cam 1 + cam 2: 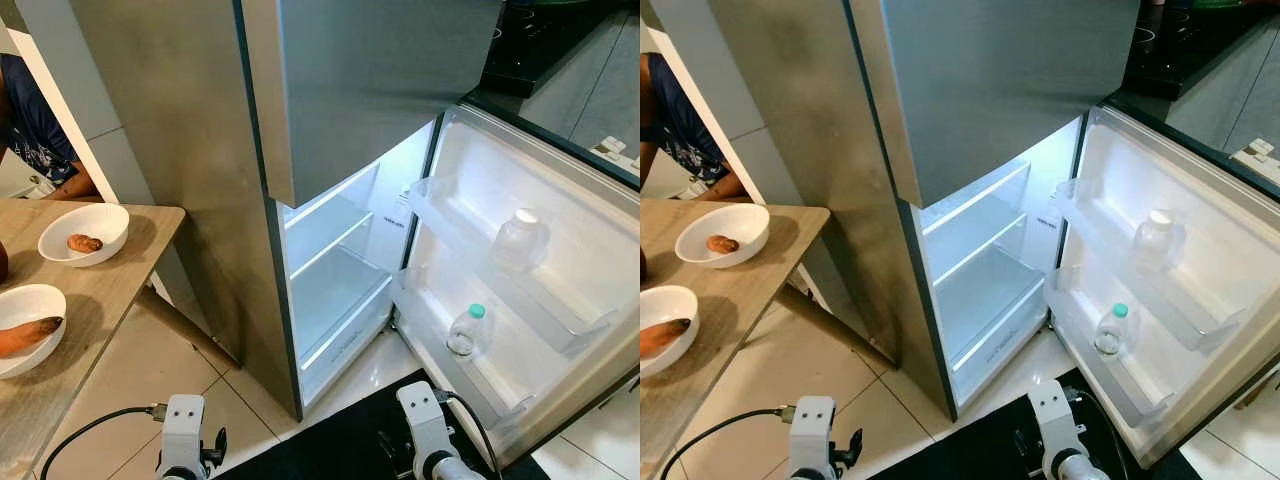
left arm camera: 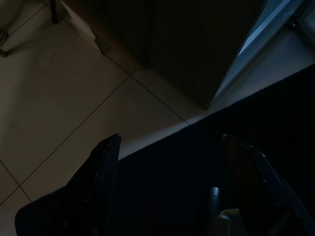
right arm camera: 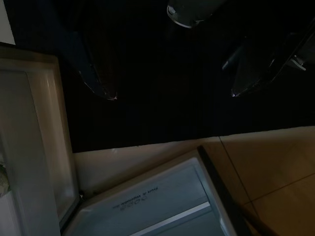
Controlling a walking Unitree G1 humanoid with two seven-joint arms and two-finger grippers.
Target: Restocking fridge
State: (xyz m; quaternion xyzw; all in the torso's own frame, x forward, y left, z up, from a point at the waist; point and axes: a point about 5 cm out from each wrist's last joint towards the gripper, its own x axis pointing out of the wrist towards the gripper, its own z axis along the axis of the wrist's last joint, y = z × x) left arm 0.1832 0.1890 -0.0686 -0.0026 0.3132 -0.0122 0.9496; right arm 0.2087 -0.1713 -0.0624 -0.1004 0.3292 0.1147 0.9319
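Both grippers are hanging with fingers spread, grasping nothing — left gripper (image 2: pixel 167 142) over floor tiles (image 2: pixel 64 98), right gripper (image 3: pixel 172 93) facing the open fridge (image 3: pixel 147 201) — while the head views are showing bowls (image 1: pixel 84 233) sitting on the bench (image 1: pixel 100 300).

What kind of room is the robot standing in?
Most likely a home kitchen. There is a tall steel fridge with its lower door open, a wooden table holding bowls of food, and a dark stovetop behind.

Fridge (image 1: pixel 200 180) lower door (image 1: pixel 560 290) open, shelves bare; two clear bottles (image 1: pixel 520 240) (image 1: pixel 465 332) upright in door racks; sweet potatoes in white bowls (image 1: pixel 85 232) (image 1: pixel 25 325) left of fridge.
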